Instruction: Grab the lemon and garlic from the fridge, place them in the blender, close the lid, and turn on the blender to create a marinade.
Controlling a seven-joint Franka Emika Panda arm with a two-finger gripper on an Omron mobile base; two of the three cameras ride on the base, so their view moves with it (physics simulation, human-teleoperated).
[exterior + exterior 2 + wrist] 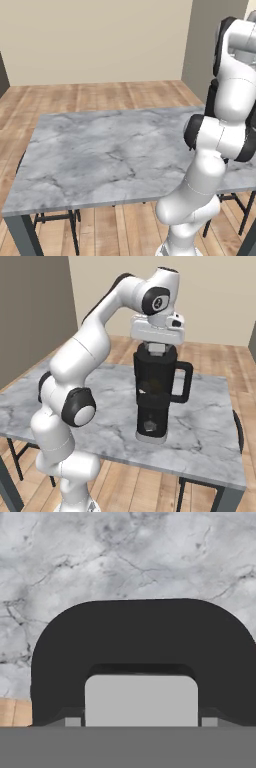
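The black blender [155, 401] stands upright on the marble table [210, 421], its side handle [186, 381] pointing right. My gripper [157, 350] points straight down onto the top of the jug. In the hand view the black lid [140, 632] lies right under the hand, and my gripper [141, 722] is shut on its light grey square knob [141, 697], one fingertip on each side. Dim pale shapes show through the jug wall; I cannot tell what they are. The lemon and garlic are hidden. The fridge is out of view.
The marble table [100, 150] stretches wide to the left of the arm. Dark stools stand under it [55, 217] and a chair at its right edge [236, 428]. Wooden floor surrounds it, with a beige wall behind and a grey wall [30, 306] at the left.
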